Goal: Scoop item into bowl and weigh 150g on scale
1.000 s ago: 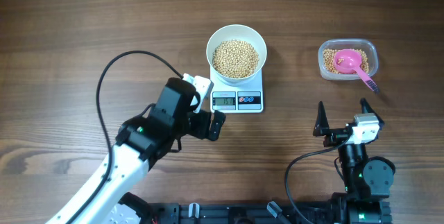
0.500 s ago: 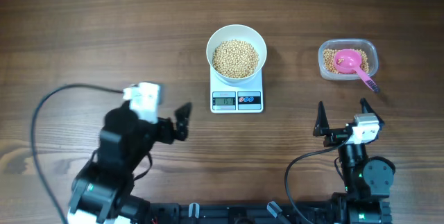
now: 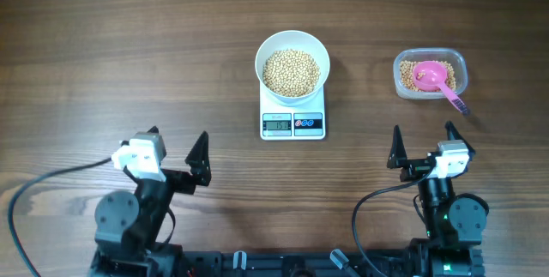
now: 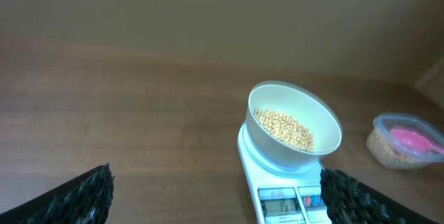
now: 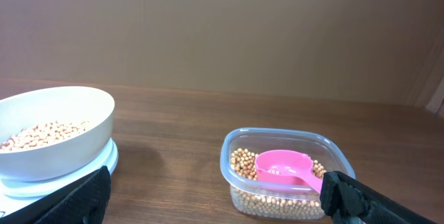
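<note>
The table [image 3: 103, 37] is surfaced in matt, grained wood. The bowl [image 3: 292, 39] is finished smooth and white, and the tub [image 3: 464, 71] is moulded in clear plastic.

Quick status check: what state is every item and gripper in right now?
bowl: on the scale, holding beans
scale: display showing digits, unreadable
tub: uncovered, beans inside
scoop: lying in the tub, unheld
left gripper: fingers open, empty
right gripper: fingers open, empty
</note>
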Robot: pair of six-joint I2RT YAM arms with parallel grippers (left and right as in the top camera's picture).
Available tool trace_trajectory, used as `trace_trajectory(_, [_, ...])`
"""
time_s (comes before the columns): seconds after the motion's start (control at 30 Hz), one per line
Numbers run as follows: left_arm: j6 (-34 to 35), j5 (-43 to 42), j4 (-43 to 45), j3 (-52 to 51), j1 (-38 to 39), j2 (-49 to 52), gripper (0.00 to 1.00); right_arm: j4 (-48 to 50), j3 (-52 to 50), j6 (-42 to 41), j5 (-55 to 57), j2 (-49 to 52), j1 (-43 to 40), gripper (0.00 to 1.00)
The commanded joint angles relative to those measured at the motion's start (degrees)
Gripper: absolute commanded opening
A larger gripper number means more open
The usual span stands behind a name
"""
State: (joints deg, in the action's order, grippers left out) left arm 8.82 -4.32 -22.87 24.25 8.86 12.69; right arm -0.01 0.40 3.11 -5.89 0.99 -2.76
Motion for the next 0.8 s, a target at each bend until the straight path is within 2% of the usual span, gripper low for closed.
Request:
trace_trajectory(0.0, [-0.66,0.33,3.87,-5.88,-0.42,-5.14,1.0,0.13,-0.09,-0.13,1.01,-0.79,0.35,1.0])
trace_trajectory(0.5, [-0.68,0.35,29.77,-23.8,-4.83,-12.55,1.0,0.13,-0.11,-0.13,1.01,-0.79,0.35,1.0])
trace_trajectory(0.77, [-0.7,0.35,25.94,-23.93,-9.01,-12.55,1.0,0.13,-0.09,-0.15,1.01,-0.79,0.35,1.0])
